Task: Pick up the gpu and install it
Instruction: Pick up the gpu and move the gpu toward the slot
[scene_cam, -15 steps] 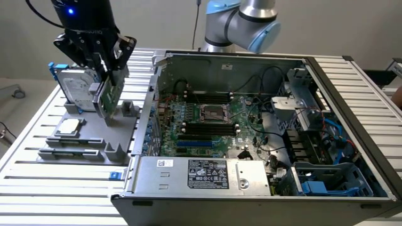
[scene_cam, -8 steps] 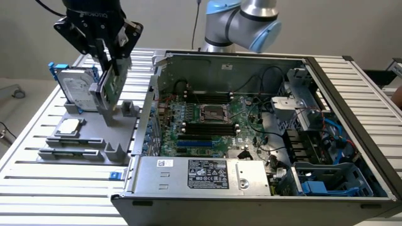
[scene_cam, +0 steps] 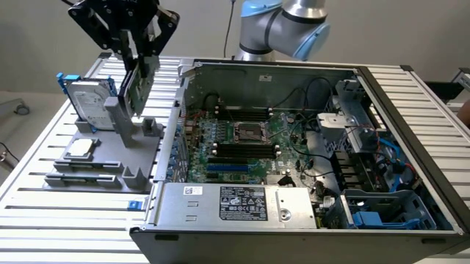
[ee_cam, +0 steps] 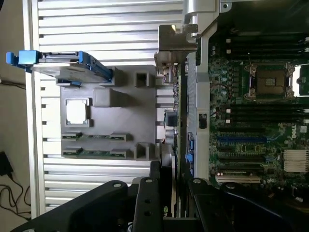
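The gpu (scene_cam: 133,91) (ee_cam: 170,126), a thin card with its green board face showing, hangs upright over the gray parts holder (scene_cam: 103,151) (ee_cam: 126,113), just outside the side wall of the open computer case (scene_cam: 257,74) on the exterior view's left. The tool (scene_cam: 136,59) (ee_cam: 173,193) is closed on the card's upper edge, one finger pressed to each face. The holder also carries a hard drive in a blue frame (scene_cam: 88,102) and a processor chip (scene_cam: 81,146), and rests on the slatted aluminium table (scene_cam: 44,217).
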`<state>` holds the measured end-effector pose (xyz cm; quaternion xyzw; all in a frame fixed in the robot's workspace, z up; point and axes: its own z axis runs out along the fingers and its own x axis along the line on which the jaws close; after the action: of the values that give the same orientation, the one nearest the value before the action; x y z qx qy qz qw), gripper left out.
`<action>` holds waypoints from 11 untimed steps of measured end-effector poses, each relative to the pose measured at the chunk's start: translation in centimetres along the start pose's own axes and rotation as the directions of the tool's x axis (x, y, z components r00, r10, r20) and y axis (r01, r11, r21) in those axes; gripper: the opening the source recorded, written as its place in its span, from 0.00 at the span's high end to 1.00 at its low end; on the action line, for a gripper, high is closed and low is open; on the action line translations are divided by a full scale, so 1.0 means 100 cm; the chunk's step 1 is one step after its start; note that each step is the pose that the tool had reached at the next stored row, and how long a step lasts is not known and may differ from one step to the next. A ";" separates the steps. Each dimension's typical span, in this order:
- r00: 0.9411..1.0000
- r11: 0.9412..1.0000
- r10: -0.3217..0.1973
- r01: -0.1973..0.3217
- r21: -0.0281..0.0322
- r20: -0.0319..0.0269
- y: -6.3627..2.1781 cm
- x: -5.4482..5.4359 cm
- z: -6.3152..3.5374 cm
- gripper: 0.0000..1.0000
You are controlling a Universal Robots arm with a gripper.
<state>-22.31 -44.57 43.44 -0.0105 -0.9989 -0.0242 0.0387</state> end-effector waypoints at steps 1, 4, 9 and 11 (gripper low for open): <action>1.000 1.000 0.000 0.000 0.000 -0.004 -0.0003 -0.003 -0.0022 0.73; 1.000 1.000 0.000 0.000 -0.001 -0.012 -0.0008 -0.016 -0.0073 0.73; 1.000 1.000 0.000 0.000 -0.006 -0.020 -0.0016 -0.038 -0.0131 0.73; 1.000 1.000 0.000 0.000 -0.009 -0.021 -0.0018 -0.047 -0.0149 0.73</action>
<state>-17.50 -44.91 44.55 -0.0106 -0.9983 -0.0288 0.0492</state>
